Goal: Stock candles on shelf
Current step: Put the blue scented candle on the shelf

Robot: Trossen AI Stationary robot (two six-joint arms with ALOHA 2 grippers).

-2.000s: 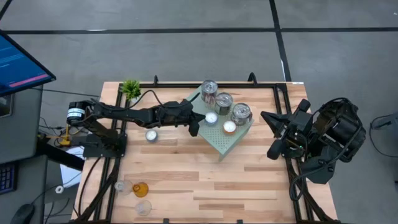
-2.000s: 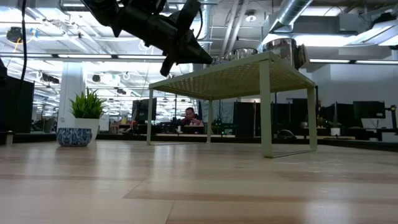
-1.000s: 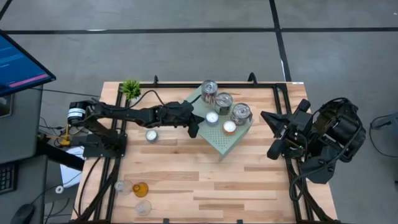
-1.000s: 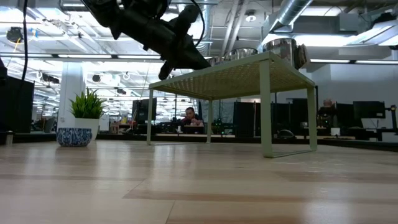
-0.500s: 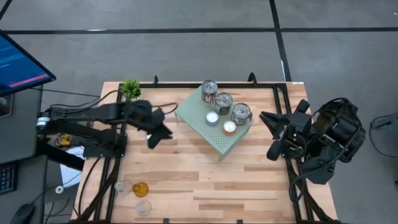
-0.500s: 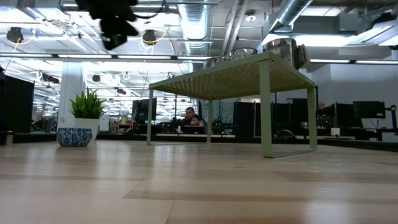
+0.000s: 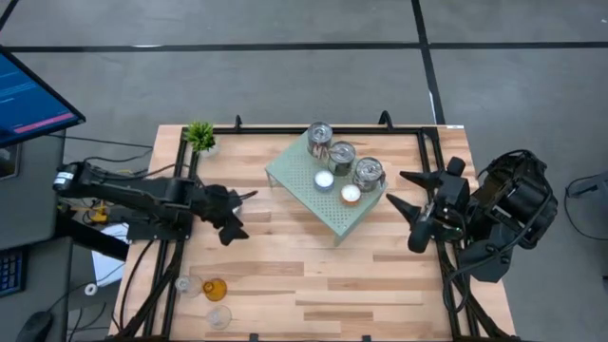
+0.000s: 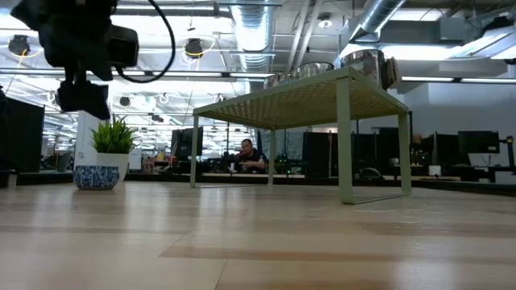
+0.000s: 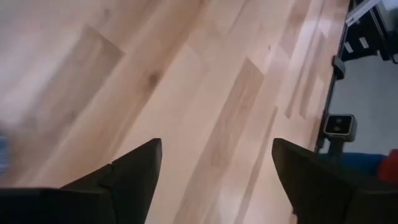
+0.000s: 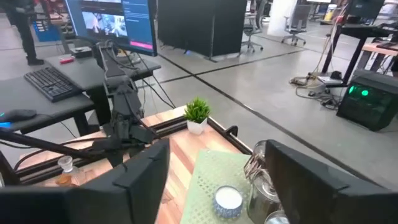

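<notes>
text: none legible | monitor (image 10: 109,18): screen content perhaps text, too blurred to read

the room's floor (image 7: 285,76) is grey, crossed by dark lines. a pale plank-topped wooden bench (image 7: 304,266) stands on it. beside the bench a monitor (image 7: 28,100) glows blue and pink, and a keyboard (image 10: 53,83) lies on a dark desk (image 10: 81,71). overhead run silver ducts (image 8: 379,16) and strip lights (image 8: 201,74). a person (image 8: 251,155) sits at far desks.
</notes>
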